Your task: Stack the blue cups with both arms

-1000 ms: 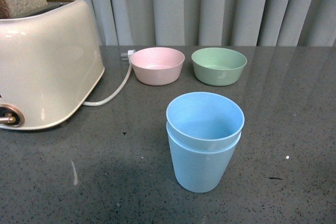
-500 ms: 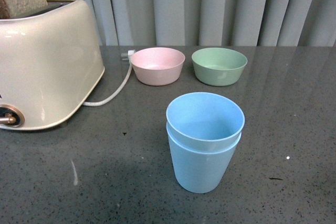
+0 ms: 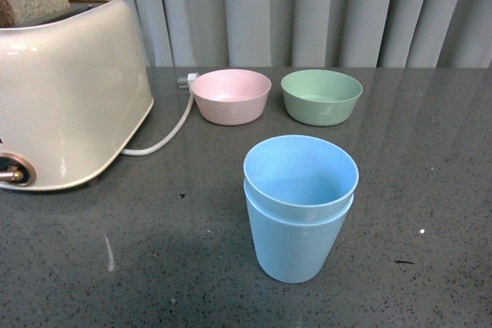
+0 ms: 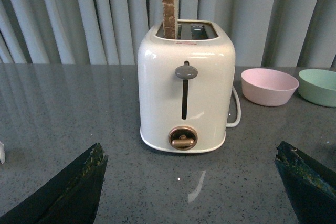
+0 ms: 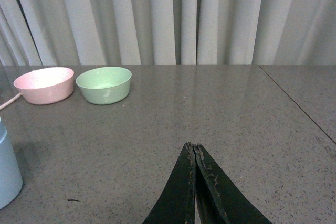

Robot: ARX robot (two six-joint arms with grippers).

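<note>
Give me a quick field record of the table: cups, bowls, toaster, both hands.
cups: blue cups nested, upright, at front centre of table
bowls: pink bowl beside green bowl, behind the cups
toaster: toaster at left, one slice sticking up, cord trailing toward the pink bowl
left hand: left hand open, empty, facing the toaster
right hand: right hand shut, empty

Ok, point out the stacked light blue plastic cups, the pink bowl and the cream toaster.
Stacked light blue plastic cups (image 3: pixel 298 243): front view, outer cup's side wall.
Round pink bowl (image 3: pixel 231 105): front view, near outer wall.
Glossy cream toaster (image 4: pixel 160 98): left wrist view, front panel left of the lever slot.
</note>
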